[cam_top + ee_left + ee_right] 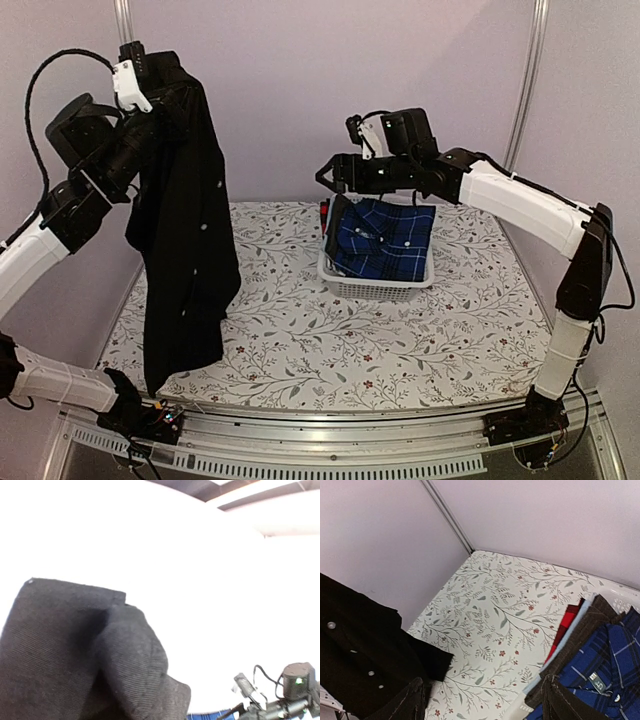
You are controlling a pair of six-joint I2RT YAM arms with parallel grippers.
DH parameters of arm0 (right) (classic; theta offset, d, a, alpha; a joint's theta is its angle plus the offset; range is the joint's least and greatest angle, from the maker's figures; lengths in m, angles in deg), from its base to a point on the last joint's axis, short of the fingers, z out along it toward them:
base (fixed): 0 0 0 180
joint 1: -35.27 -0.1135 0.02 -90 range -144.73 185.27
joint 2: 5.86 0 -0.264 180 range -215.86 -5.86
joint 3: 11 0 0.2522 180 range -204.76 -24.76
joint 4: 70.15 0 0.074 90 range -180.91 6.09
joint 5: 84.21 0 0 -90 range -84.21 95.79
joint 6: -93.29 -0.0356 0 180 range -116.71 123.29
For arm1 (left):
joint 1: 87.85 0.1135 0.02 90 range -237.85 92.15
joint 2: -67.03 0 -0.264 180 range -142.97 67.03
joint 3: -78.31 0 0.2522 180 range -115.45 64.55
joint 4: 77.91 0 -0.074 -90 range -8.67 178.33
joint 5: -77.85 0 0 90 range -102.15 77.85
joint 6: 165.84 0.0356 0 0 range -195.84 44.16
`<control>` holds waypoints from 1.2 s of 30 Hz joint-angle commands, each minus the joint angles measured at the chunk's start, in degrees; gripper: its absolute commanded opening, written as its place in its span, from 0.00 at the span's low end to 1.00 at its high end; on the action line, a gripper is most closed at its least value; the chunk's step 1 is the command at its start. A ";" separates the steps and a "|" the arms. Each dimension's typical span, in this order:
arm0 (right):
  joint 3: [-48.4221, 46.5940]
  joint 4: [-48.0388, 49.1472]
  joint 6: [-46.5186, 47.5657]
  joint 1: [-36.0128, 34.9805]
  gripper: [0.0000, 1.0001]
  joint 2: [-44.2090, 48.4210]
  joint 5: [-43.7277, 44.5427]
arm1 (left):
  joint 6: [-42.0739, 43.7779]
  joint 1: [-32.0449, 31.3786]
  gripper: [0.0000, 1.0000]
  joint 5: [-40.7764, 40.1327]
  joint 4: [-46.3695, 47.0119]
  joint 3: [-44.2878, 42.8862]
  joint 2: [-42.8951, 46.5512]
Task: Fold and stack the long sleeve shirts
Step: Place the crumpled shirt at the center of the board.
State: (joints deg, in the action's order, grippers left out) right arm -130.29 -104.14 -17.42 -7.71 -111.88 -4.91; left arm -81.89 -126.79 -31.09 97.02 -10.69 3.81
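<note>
A black long sleeve shirt (pixel 185 230) (pixel 150 62) with small pale buttons hangs from my left gripper, which is raised high at the far left and shut on the shirt's top edge. The hem reaches the table near the front left. In the left wrist view black cloth (pixel 90 655) covers the fingers. My right gripper (pixel 330 180) hovers open above the basket's left side. Its fingers (pixel 405 702) stand wide apart with only the tablecloth between them, around the gripper's middle (pixel 482 705). The black shirt (pixel 360 655) also shows at the left of the right wrist view.
A white slotted basket (pixel 370 290) stands mid-table and holds a blue plaid shirt (pixel 385 240) on top. In the right wrist view the plaid shirt (pixel 610 665) lies over brown cloth (pixel 580 635) and red cloth (pixel 565 630). A floral tablecloth (pixel 300 340) covers the table. Walls close in behind and on the left.
</note>
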 commanded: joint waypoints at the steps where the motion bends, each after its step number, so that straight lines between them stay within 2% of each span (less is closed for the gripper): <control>1: 6.77 -1.39 -2.58 2.65 0.79 3.58 5.27 | -3.36 2.54 0.00 9.65 -5.37 -1.15 -5.99; 7: 15.87 -1.06 -4.95 4.79 0.79 4.71 6.97 | -12.84 3.83 0.00 13.06 -8.03 6.26 -13.43; 10: 19.82 -0.79 -5.76 5.43 0.78 5.11 7.40 | -19.43 6.18 0.00 12.77 -9.61 11.41 -16.52; 12: 21.72 -0.69 -5.91 5.54 0.78 5.33 7.89 | -23.75 8.30 0.00 15.44 -11.34 14.65 -18.73; 17: 23.53 -0.69 -6.00 5.46 0.77 5.32 7.91 | -26.60 9.30 0.00 18.14 -14.00 17.69 -24.29; 23: 22.24 -0.68 -6.27 3.80 0.77 4.48 7.97 | -27.09 9.96 0.01 15.39 -16.22 18.67 -23.68; 24: 21.77 -0.74 -6.23 3.40 0.77 4.23 7.90 | -27.04 10.04 0.05 14.88 -16.63 18.72 -23.26; 26: 20.52 -0.82 -6.25 2.59 0.77 3.37 7.72 | -26.93 10.38 0.24 14.19 -17.17 18.66 -22.38; 27: 19.90 -0.96 -6.27 2.16 0.77 2.88 7.71 | -26.82 10.45 0.30 14.14 -17.33 18.65 -21.95; 30: 17.59 -1.03 -6.27 0.46 0.77 1.14 7.26 | -26.48 10.71 0.66 13.17 -18.51 18.15 -20.12; 32: 15.78 -1.11 -6.10 -0.66 0.77 -0.24 6.82 | -26.31 10.68 0.85 12.33 -18.94 17.87 -18.51; 35: 13.32 -1.10 -5.92 -1.83 0.77 -2.56 5.79 | -25.55 10.70 0.99 11.60 -19.82 17.27 -16.62; 36: 12.36 -1.11 -5.99 -2.18 0.77 -3.17 5.25 | -25.38 10.69 0.99 11.46 -20.32 16.91 -16.25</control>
State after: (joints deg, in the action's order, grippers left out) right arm -114.36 -105.51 -23.10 -8.41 -111.60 2.06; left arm -108.42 -116.56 -17.91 78.66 8.04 -15.23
